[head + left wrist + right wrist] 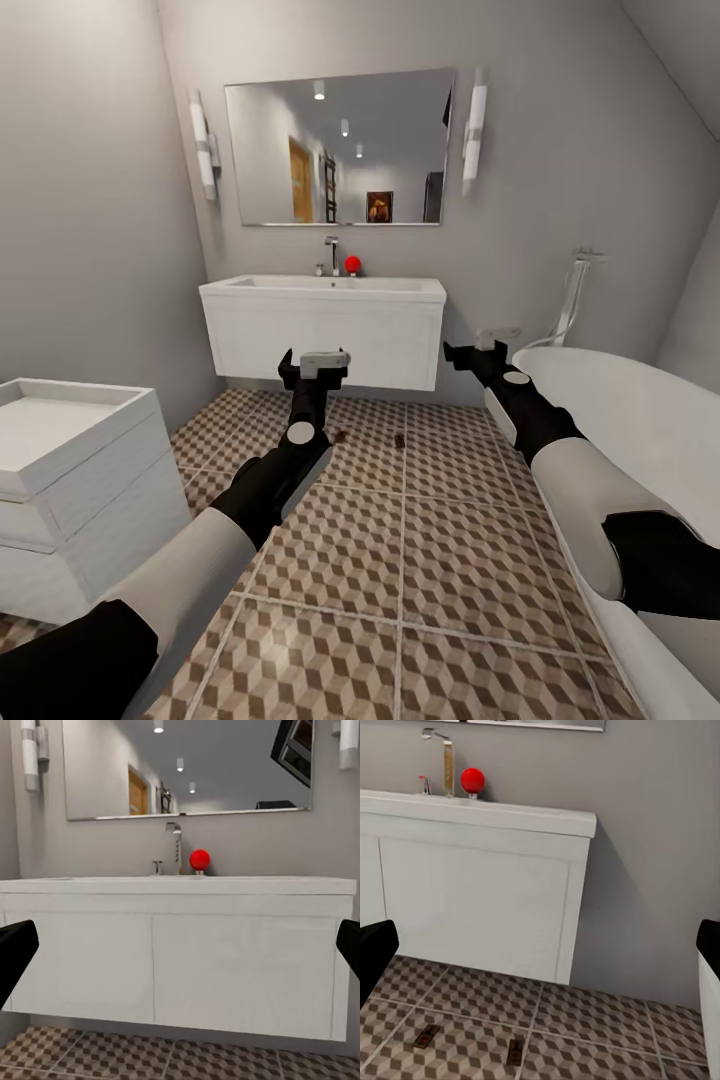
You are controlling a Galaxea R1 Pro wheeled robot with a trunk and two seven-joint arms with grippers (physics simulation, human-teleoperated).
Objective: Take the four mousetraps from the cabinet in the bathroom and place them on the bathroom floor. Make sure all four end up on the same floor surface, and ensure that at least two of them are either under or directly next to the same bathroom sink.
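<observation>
Both sets of jaws stood spread with nothing between them. From the head camera, the left gripper was held up just left of the frame's centre, in front of the white vanity, and the right gripper sat right of centre beside the rim of the white bathtub. In each wrist picture the dark fingertips showed at the two side edges, far apart, with open space in the middle; the same held for the right gripper's tips.

Two mousetraps lay flat on the bathroom floor, near the middle of the head frame and just in front of the vanity's lower edge: one mousetrap to the left, the second mousetrap a little to its right, apart from each other. In the right wrist picture they appeared low in the frame as small dark-tan shapes on the cube-patterned tiles. Their detail was too small to make out.

On the vanity top, a faucet stood beside a red ball, under a wide mirror. A white storage unit occupied the lower left of the head frame.
</observation>
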